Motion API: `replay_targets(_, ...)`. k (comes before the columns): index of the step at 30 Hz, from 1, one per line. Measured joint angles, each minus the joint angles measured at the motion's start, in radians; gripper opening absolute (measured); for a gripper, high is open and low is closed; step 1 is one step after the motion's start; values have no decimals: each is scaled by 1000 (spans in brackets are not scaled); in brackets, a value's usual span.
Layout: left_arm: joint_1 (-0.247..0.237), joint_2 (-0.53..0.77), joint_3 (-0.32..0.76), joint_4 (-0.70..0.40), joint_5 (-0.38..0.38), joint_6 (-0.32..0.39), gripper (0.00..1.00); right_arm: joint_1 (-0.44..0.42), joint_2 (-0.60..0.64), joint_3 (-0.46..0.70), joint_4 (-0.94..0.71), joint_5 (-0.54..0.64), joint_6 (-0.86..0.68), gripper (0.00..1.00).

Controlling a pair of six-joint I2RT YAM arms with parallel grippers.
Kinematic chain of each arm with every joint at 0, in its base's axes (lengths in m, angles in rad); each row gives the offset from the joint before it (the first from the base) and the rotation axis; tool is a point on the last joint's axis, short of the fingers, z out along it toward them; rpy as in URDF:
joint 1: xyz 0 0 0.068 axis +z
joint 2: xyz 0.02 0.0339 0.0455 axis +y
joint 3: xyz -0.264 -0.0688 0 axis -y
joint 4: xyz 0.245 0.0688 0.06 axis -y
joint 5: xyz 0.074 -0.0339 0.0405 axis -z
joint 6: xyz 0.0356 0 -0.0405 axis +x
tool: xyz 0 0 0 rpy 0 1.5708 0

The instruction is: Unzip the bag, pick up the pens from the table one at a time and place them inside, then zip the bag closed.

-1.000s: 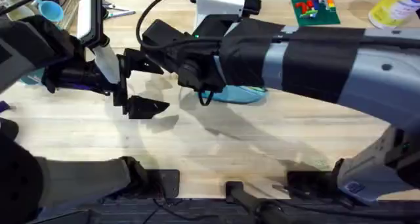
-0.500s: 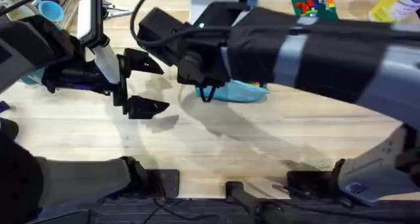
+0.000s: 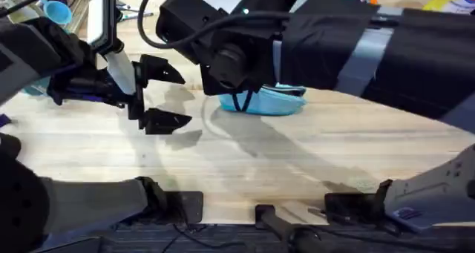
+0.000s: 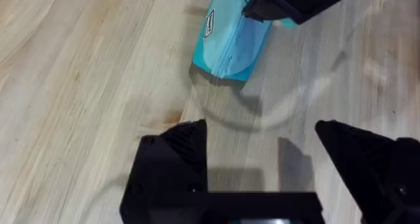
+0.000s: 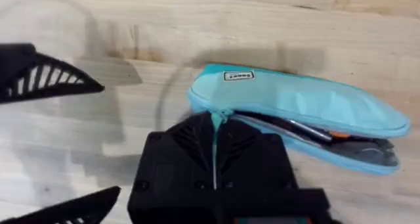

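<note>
The light blue bag (image 3: 271,102) lies on the table (image 3: 297,160) just past its middle, also seen in the left wrist view (image 4: 226,43). Its zipper gapes along much of the top, and dark and silver pens (image 5: 312,131) lie inside. My right gripper (image 5: 214,127) is shut on the teal zipper pull at the bag's left end, under the big dark arm (image 3: 237,99). To the left of the bag my left gripper (image 3: 163,97) hovers open and holds nothing, its fingers (image 4: 174,152) spread wide.
A light blue cup (image 3: 58,12) stands at the far left of the table. A green plate with small bricks (image 3: 356,8) and a yellow bottle (image 3: 445,2) sit along the far edge. Bare wood lies in front of the bag.
The right forearm has swung toward the far side and closer to the camera, uncovering more of the bag. Its gripper stays at the bag's left end. The left arm has not moved.
</note>
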Motion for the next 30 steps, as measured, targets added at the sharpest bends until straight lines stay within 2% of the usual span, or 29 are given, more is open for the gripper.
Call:
replay_targets(11,0,0,0,12,0,0,993,-37,0,0,12,-14,-62,31)
replay_targets(16,0,0,0,79,0,0,993,-54,0,0,26,-19,-66,31)
replay_targets(22,0,0,0,108,1,0,993,-60,0,0,42,-19,-69,31)
replay_targets(30,0,0,0,187,93,0,993,-60,0,0,41,-19,-69,31)
